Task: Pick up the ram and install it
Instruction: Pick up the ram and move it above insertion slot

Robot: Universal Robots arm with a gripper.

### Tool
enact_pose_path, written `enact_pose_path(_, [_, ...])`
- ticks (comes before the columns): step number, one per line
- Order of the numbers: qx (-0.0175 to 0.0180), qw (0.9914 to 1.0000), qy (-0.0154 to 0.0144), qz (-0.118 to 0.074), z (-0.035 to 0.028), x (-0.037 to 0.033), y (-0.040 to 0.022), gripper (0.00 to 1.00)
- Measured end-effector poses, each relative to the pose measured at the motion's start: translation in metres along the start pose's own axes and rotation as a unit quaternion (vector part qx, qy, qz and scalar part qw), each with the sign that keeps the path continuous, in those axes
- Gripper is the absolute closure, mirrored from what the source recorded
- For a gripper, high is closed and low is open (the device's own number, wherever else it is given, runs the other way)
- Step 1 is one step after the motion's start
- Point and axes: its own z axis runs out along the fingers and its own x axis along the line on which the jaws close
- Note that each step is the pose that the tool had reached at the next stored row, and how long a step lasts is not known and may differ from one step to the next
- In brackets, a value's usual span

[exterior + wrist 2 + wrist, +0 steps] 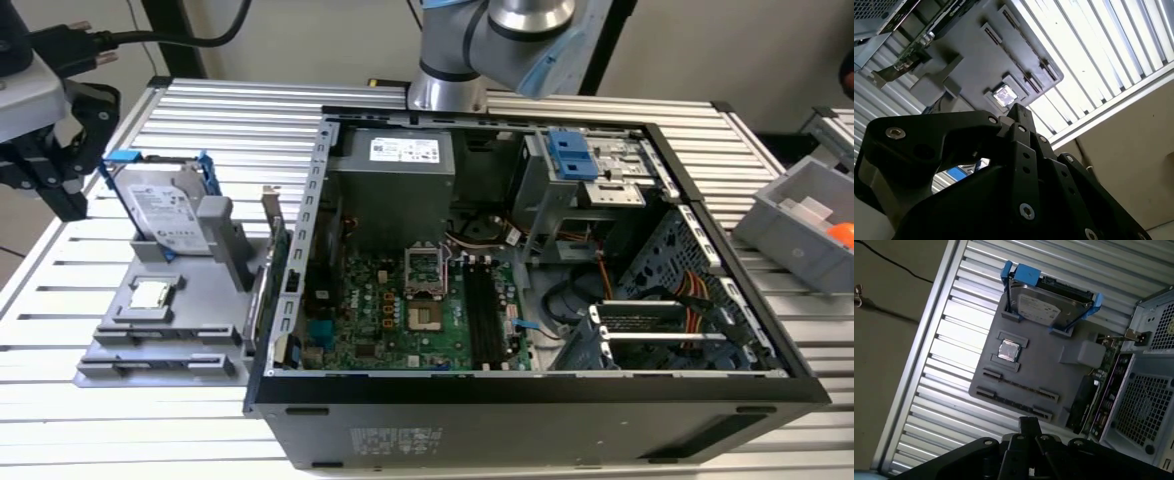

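Note:
In both wrist views I look down on a grey holder tray point(1054, 375) point(969, 60). What looks like the ram point(1019, 386) is a thin dark strip standing on edge between two end brackets of the tray. My gripper point(1029, 421) point(1018, 111) hangs well above the slotted end of the tray. Its black fingers meet at one narrow tip with nothing between them. In the exterior view the tray point(200, 300) sits left of the open computer case point(534, 400). The motherboard's long black slots point(487, 320) run beside the processor socket.
The tray also carries a silver hard drive in a blue bracket point(1049, 302) point(167, 205), a small square silver chip point(1008, 350) point(150, 294) and an upright expansion card point(1089, 397). A grey bin point(807, 220) sits at the exterior view's right. The table is ribbed metal.

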Motion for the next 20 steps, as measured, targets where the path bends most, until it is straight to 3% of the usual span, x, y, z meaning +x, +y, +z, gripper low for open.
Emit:
enact_pose_path(10, [0.0012,0.99971,0.0014,-0.024,0.0,0.0,0.0,1.0])
enact_pose_path(20, [0.0027,0.99885,0.0029,-0.048,0.0,0.0,0.0,1.0])
